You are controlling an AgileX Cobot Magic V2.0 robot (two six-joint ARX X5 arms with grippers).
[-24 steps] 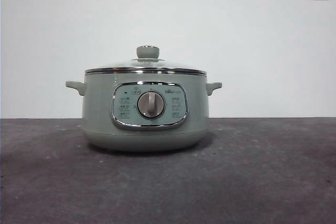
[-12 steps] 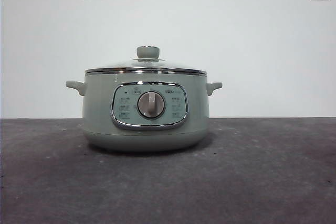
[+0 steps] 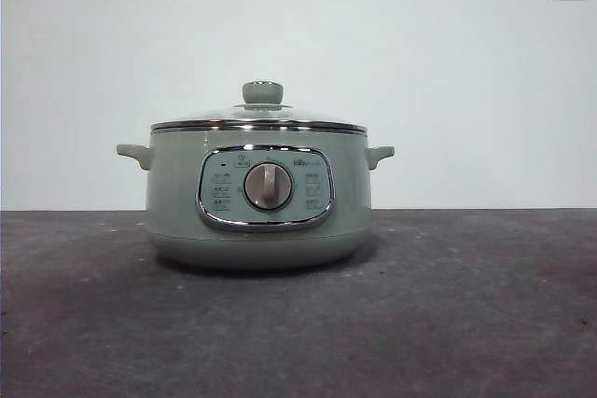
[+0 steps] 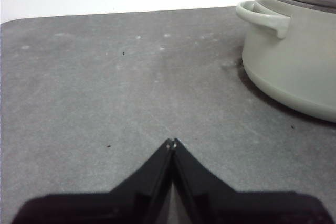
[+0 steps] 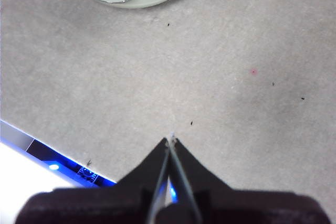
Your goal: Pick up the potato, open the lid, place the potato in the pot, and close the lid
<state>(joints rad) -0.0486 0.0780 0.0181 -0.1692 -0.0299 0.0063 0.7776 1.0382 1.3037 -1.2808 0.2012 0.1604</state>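
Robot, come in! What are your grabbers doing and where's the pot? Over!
Left gripper shut, empty, above the table beside the pot. Right gripper shut, empty, above the table in front of it. Lid on pot. Potato not in view.

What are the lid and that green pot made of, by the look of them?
The lid looks like clear glass in a shiny chrome-like metal rim: it is see-through and catches glints of light. Its knob is matte sage green, probably plastic. The pot has a smooth pale green shell with a soft sheen, either painted metal or plastic; the pictures do not settle which. Its dial looks like brushed grey metal or metallic plastic.
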